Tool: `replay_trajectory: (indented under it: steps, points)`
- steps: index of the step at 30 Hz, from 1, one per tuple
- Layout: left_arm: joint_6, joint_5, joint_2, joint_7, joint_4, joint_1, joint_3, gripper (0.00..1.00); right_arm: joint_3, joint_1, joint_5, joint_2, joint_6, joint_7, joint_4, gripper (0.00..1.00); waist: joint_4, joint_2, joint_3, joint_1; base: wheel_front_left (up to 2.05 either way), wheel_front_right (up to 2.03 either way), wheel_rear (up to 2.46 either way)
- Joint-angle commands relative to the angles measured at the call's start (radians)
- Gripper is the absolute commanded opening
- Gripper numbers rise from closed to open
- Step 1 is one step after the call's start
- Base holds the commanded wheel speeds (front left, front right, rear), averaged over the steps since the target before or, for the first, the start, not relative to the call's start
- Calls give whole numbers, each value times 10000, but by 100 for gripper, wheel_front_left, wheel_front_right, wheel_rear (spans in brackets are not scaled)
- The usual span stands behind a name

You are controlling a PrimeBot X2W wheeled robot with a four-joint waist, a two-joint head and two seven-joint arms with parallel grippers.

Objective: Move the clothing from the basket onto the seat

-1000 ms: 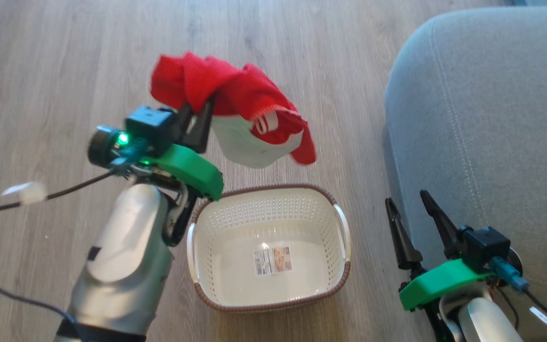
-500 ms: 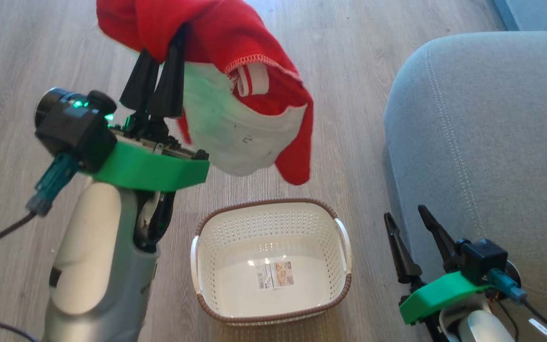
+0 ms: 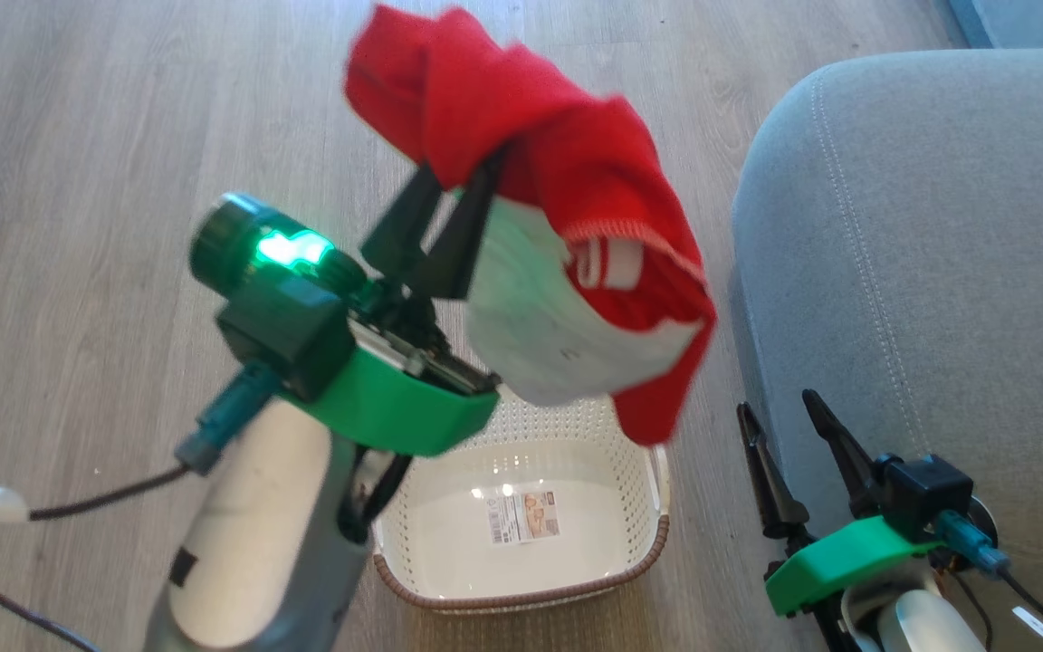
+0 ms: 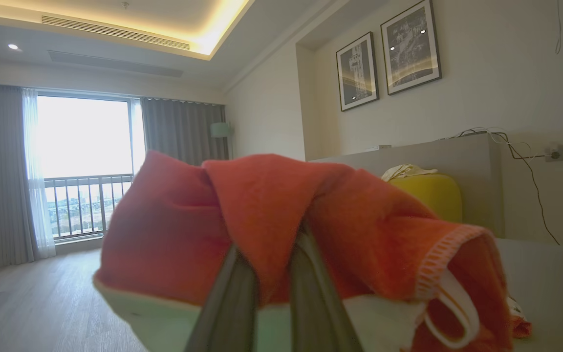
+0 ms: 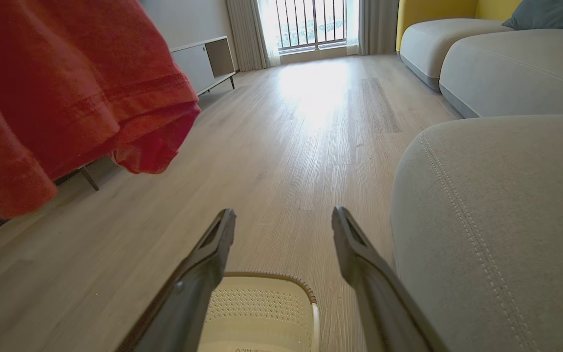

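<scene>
Over wood floor and basket, your left gripper clamps the clothing — right gripper, jaws apart, beside the seat.

Pale wood floor, two framed pictures, curtained balcony window, low grey cabinet

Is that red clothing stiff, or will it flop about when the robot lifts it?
Probably floppy: the red clothing droops in folds over the left gripper. Likely light, since one narrow pinch carries it all.
</scene>
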Motion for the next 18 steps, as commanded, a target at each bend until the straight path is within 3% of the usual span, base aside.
replay_trajectory:
  steps: [1,10,18]
  points:
    - [-25,90,134,-93,-343,-177,186,0,152,-217,9,-68,-2,-94,-280,100,-14,0,4,1,0,0,0]
    - [185,94,134,-93,-461,-46,-377,0,91,-248,-8,-39,-2,-94,-285,100,-113,0,72,1,0,0,0]
    - [234,201,134,-93,-337,-81,-281,0,134,-316,-161,-146,-2,-94,-261,100,-188,0,45,1,0,0,0]
